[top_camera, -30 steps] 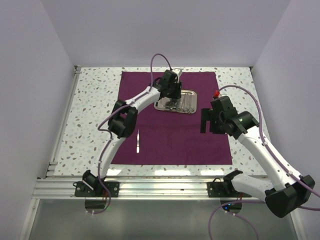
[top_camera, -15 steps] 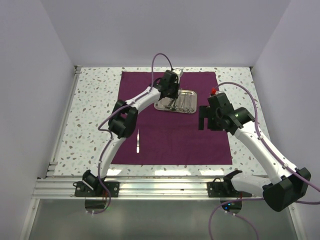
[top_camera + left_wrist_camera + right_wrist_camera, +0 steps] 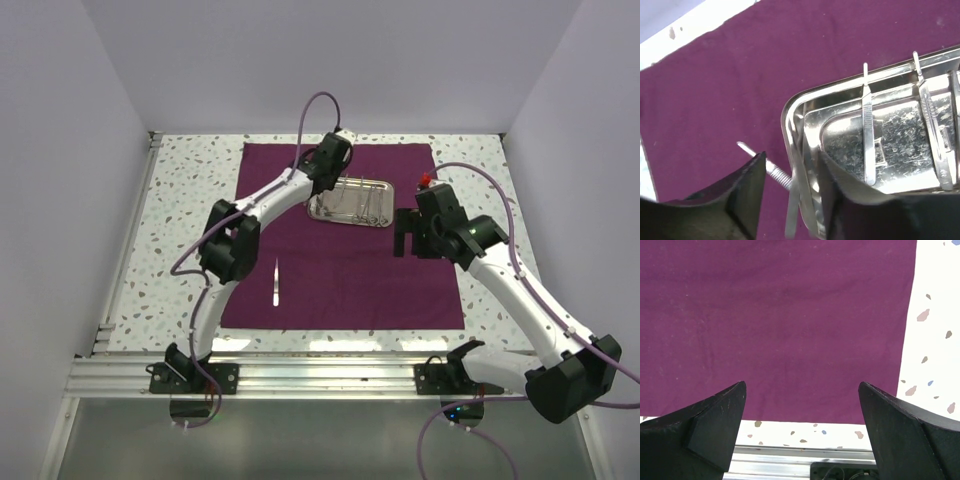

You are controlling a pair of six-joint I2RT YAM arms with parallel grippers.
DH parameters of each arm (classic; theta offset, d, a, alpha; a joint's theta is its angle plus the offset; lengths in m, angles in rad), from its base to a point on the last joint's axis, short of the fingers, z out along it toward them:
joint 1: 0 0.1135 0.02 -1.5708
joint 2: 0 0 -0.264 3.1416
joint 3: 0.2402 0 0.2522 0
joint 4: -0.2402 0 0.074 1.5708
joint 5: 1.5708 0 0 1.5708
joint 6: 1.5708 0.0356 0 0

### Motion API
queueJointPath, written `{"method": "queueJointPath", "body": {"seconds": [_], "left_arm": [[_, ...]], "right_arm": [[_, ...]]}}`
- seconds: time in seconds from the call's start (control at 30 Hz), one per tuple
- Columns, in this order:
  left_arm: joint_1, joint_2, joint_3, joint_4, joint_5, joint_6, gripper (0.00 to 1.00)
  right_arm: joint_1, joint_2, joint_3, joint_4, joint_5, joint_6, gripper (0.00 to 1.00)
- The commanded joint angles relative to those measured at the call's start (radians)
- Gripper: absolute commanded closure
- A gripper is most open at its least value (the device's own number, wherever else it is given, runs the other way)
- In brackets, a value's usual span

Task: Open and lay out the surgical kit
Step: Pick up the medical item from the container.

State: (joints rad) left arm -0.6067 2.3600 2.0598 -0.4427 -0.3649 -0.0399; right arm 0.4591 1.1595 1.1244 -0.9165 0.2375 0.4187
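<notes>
The dark purple cloth (image 3: 340, 270) lies spread flat on the table. The steel tray (image 3: 390, 202) sits on its far half with several thin silver instruments (image 3: 868, 135) lying in it. One pair of silver tweezers (image 3: 275, 281) rests on the cloth's near left. My left gripper (image 3: 328, 180) hangs at the tray's left end. Its jaws stand a little apart around the tray rim (image 3: 790, 107) and a blurred silver instrument (image 3: 791, 205) with a ribbed shaft. Whether that instrument is gripped does not show. My right gripper (image 3: 403, 232) hovers wide open over bare cloth (image 3: 780, 315), right of the tray.
Speckled white tabletop (image 3: 180, 230) frames the cloth on all sides. An aluminium rail (image 3: 330, 375) runs along the near edge by the arm bases. Pale walls close in the left, right and back.
My left gripper has pulled back from over the tray's middle to its left end, and its elbow has swung left. The right gripper shifted slightly left. The tray and the tweezers stayed put.
</notes>
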Motion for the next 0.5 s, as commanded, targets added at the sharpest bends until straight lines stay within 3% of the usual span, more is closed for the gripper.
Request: {"method": "queueJointPath", "body": {"seconds": [0.0,0.03,0.1,0.2,0.47], "left_arm": [[-0.030,-0.080,-0.065,0.022,-0.144,0.100,0.47],[-0.042,-0.084,-0.081,0.033,-0.158,0.109,0.30],[-0.056,-0.088,-0.122,0.048,-0.205,0.121,0.13],[-0.076,-0.062,-0.125,0.058,-0.259,0.127,0.03],[-0.065,-0.007,-0.044,-0.048,-0.329,0.005,0.02]], "right_arm": [[0.000,-0.006,-0.005,0.048,-0.033,0.003,0.02],[0.001,-0.007,-0.005,0.051,-0.035,0.003,0.02],[0.000,-0.009,-0.006,0.051,-0.041,0.005,0.02],[0.000,-0.018,-0.014,0.051,-0.050,0.005,0.02],[0.000,-0.040,-0.029,0.041,-0.055,-0.003,0.02]]}}
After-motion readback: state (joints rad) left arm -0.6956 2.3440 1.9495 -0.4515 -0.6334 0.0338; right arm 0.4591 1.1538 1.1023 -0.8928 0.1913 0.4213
